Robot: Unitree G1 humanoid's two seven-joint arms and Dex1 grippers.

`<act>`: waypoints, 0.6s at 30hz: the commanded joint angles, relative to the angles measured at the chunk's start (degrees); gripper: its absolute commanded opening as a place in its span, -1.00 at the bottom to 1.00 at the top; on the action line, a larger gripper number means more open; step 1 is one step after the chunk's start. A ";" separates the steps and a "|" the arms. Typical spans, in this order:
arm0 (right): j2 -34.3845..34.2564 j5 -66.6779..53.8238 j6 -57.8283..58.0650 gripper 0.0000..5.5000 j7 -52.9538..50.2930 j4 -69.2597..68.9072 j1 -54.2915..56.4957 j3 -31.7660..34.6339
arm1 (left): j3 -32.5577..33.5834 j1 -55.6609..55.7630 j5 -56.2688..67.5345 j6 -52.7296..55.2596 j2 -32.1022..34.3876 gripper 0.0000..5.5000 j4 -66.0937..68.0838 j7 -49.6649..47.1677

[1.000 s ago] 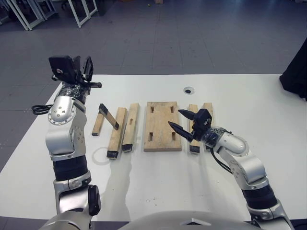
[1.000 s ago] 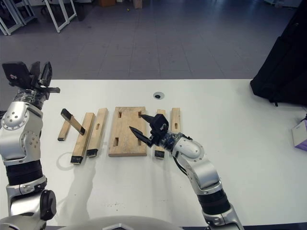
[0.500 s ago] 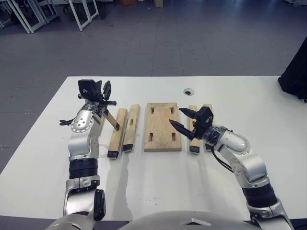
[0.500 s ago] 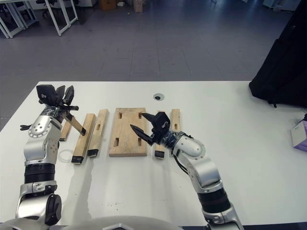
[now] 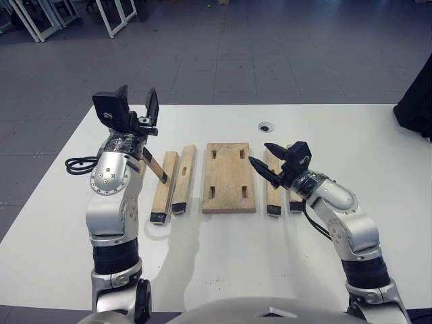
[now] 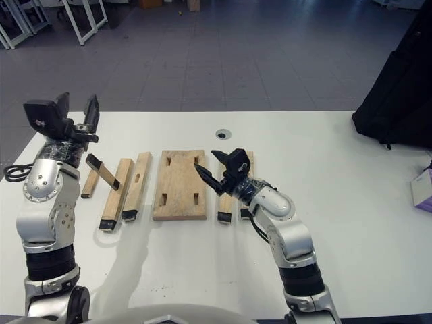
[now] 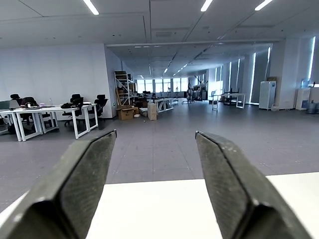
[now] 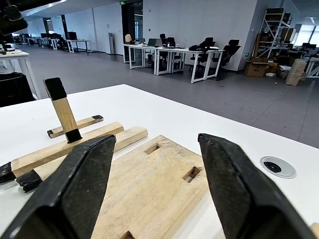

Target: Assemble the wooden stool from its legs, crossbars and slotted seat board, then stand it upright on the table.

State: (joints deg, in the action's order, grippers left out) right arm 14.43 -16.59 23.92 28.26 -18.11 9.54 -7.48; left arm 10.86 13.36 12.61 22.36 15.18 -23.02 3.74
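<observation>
Right hand (image 5: 258, 152) spread open, empty, hovering at right edge of slotted seat board (image 5: 229, 177). Board flat mid-table (image 5: 337, 135), long axis pointing away from body. Left hand (image 5: 138, 111) also open, raised farther off above standing crossbar (image 5: 154, 164).

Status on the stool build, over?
Left end effector open, empty, held high; right end effector open over right edge of seat board. Legs, crossbars loose, except one crossbar standing in a left leg. Nothing blocking.
</observation>
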 commanded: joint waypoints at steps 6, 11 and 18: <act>-4.17 5.82 6.34 0.10 -17.76 2.46 -0.20 6.32 | -7.93 -7.23 -3.46 1.96 -5.25 0.18 -3.59 -1.84; -4.84 7.82 7.56 0.10 -18.48 1.33 -2.45 2.32 | -9.04 -16.83 -6.76 1.63 -7.06 0.18 -8.17 -4.26; -4.77 7.55 9.38 0.10 -18.73 -1.53 -4.81 3.30 | -9.37 -31.78 -8.65 -0.14 -8.07 0.18 -9.68 -4.04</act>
State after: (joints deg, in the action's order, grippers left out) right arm 9.66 -9.09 32.02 9.79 -18.38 5.16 -4.46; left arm 0.72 -17.59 4.19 21.28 7.07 -33.09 -0.37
